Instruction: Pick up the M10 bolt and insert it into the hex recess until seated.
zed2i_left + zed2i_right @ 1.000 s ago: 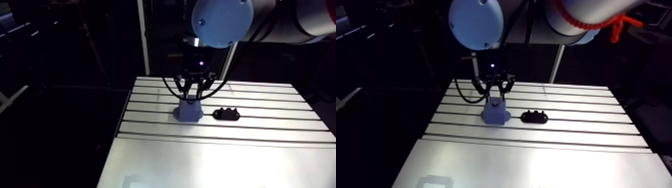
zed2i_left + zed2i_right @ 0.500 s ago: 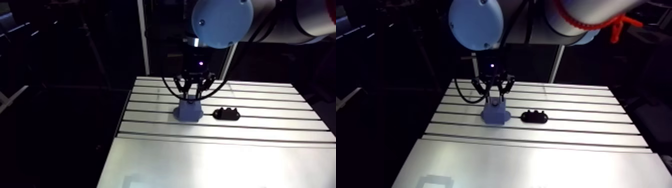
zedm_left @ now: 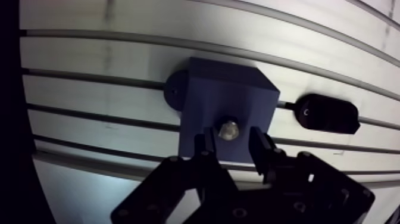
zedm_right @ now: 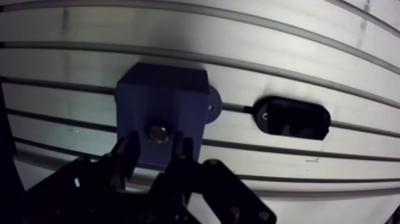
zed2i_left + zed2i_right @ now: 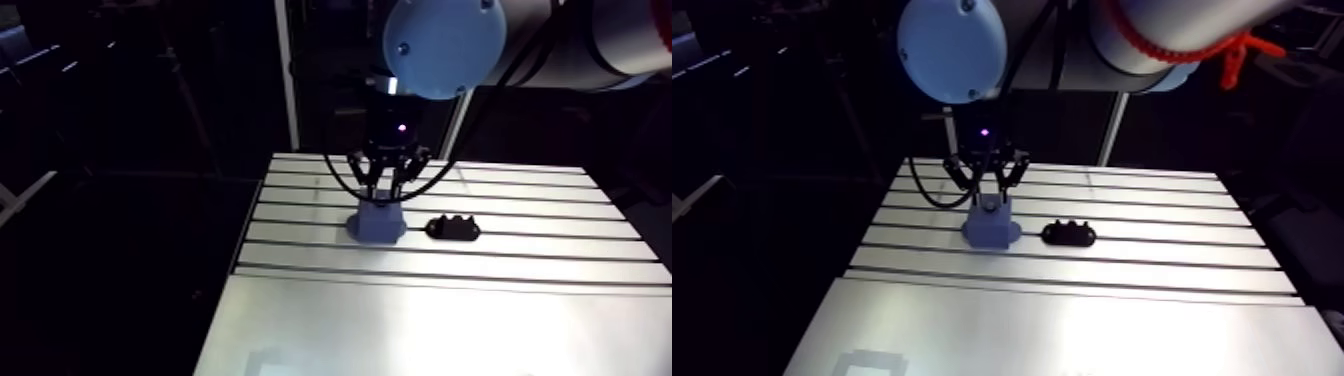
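Observation:
A dark blue block (image 3: 229, 95) stands on the slotted table (image 3: 107, 95), with a round flange at each of two opposite sides. The metal bolt (image 3: 228, 129) sits upright in a recess in the block's top face, only its grey end showing. My gripper (image 3: 232, 138) hangs right above the block, one finger on each side of the bolt with a small gap to it, so it is open. In the arm view the gripper (image 5: 383, 195) stands over the same block (image 5: 376, 225) near the middle of the table.
A black oblong part (image 3: 326, 113) with cut-outs lies on the table beside the block, a short way to the right in the arm view (image 5: 453, 228). The table's left edge (image 5: 235, 265) drops off into a dark room.
The arm view has not shifted. The gripper, block, bolt and black part stand as they did earlier.

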### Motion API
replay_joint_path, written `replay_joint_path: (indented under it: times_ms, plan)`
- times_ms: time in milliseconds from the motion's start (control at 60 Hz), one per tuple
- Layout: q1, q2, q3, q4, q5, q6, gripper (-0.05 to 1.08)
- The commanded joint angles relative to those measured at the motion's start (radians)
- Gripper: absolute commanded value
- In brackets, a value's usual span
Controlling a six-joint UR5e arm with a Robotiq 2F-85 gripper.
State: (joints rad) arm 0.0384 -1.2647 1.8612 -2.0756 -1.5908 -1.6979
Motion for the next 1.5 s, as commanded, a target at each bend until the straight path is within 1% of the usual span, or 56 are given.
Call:
replay_joint_path:
  times_ms: [17, 983, 1017, 1267, 1500]
  plan:
    - [0.0, 0.0, 0.002, -0.004, 0.001, -0.001, 0.57]
    - [-0.009, 0.006, 0.0, -0.004, 0.004, -0.006, 0.6]
    - [-0.009, 0.006, 0.0, -0.004, 0.008, -0.006, 0.6]
    - [-0.008, 0.006, 0.0, -0.002, 0.022, -0.007, 0.6]
    - [-0.008, 0.008, 0.0, -0.002, 0.021, -0.009, 0.6]
